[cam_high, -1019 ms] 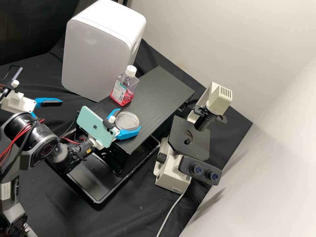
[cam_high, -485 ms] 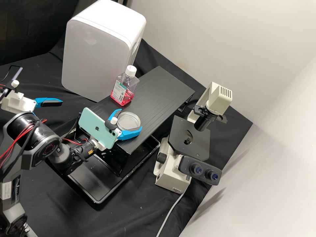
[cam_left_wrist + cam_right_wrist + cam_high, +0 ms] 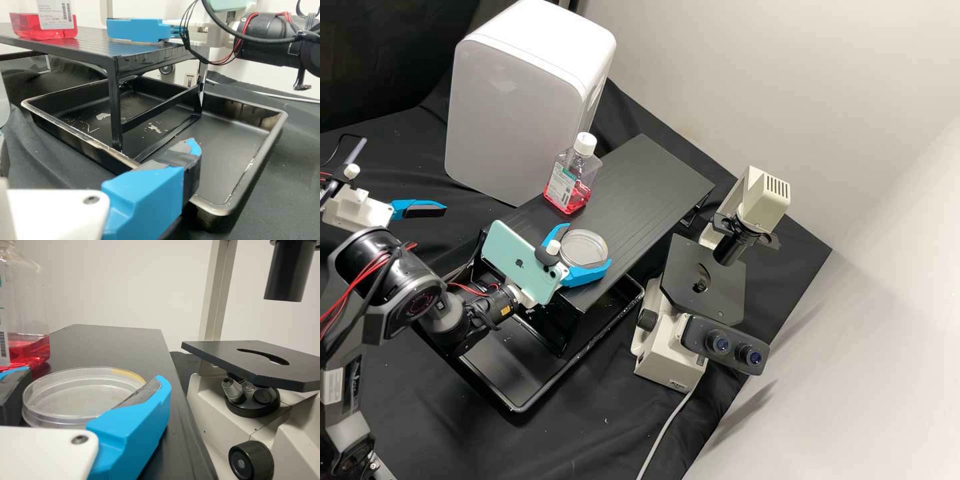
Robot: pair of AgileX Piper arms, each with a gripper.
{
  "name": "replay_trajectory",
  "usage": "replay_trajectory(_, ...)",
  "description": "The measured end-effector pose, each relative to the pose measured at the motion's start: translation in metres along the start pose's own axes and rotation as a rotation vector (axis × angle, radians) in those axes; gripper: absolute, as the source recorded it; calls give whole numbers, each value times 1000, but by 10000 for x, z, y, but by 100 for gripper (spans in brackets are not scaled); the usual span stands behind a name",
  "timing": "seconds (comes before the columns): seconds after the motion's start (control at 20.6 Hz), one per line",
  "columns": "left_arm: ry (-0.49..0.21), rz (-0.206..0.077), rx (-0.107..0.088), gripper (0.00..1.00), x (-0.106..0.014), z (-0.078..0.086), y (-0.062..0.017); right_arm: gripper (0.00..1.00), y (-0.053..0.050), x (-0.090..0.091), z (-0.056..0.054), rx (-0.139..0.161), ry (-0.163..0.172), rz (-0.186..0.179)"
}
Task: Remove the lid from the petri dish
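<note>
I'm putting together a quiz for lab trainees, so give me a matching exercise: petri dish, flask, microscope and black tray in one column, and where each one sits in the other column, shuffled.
Things
1. petri dish
2. flask
3. microscope
4. black tray

Places
A. under the raised shelf
B. on the shelf, just in front of the white box
C. on the black cloth, beside the shelf
D. on the shelf's near end

Pairs: 1-D, 2-B, 3-C, 4-A
</note>
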Motion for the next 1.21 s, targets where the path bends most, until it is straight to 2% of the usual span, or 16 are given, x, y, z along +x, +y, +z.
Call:
replay_trajectory(0.19, 0, 0, 0, 100, 1, 2, 0, 0, 20, 4, 47, -1, -17, 7)
replay_trajectory(0.63, 0, -2, -1, 100, 2, 1, -5, 0, 23, 9, 90, -3, -27, 12)
replay_trajectory(0.68, 0, -2, -1, 100, 3, 0, -7, 100, 24, 9, 89, -3, -26, 13)
replay_trajectory(1.21, 1, -3, -2, 100, 7, -2, -10, 100, 24, 9, 89, -3, -26, 13)
